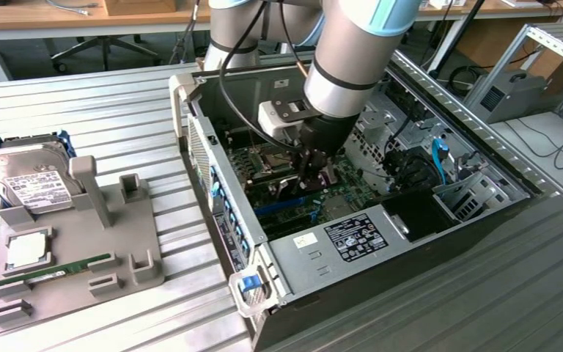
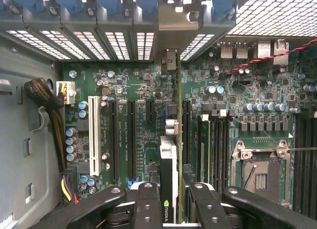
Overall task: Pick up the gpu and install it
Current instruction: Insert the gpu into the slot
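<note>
Reaching down into the open computer case [image 1: 360, 242], with my gripper [image 1: 313, 174] low over the board. The case lies on its side on the slatted table [image 1: 86, 110], open face up. Straight below me is the motherboard [image 2: 133, 115], with its long expansion slots [image 2: 132, 140] running the same way as my fingers [image 2: 147, 199] and the CPU socket [image 2: 260, 177] off to one side. A gray parts holder [image 1: 115, 235] sits outside the case, well apart from me (toward the exterior view's left). A hard drive [image 1: 32, 183] stands in it. The gpu [image 2: 168, 154] is pinched between my two fingers, standing on edge and running out ahead of me toward the rear slot covers [image 2: 119, 45]. I can't tell if its lower edge is seated. A RAM stick [image 1: 52, 271] stands on its long edge in the holder.
</note>
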### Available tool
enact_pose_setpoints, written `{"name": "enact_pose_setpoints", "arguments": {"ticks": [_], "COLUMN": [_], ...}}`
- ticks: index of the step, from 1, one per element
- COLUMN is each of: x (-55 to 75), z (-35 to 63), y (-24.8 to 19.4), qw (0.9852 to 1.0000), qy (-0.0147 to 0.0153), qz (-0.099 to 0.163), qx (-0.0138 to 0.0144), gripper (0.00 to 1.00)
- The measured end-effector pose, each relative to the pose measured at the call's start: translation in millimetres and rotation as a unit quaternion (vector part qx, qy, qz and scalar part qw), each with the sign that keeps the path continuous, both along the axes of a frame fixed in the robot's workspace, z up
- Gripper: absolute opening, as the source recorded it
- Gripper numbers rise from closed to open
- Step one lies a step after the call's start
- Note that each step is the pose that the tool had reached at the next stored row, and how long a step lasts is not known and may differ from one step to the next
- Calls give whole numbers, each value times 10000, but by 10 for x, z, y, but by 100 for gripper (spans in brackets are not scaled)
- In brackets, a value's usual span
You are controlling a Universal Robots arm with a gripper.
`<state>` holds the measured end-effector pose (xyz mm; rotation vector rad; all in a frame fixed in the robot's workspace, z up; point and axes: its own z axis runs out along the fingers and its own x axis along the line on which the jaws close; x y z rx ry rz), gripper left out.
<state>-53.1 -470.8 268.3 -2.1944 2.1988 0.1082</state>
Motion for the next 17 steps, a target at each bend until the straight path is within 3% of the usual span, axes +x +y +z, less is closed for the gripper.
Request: {"name": "enact_pose_setpoints", "arguments": {"ticks": [17], "x": [-51], "z": [0], "y": [0], "qw": [10000], "qy": [0], "qz": [0], "qx": [0], "gripper": [27]}}
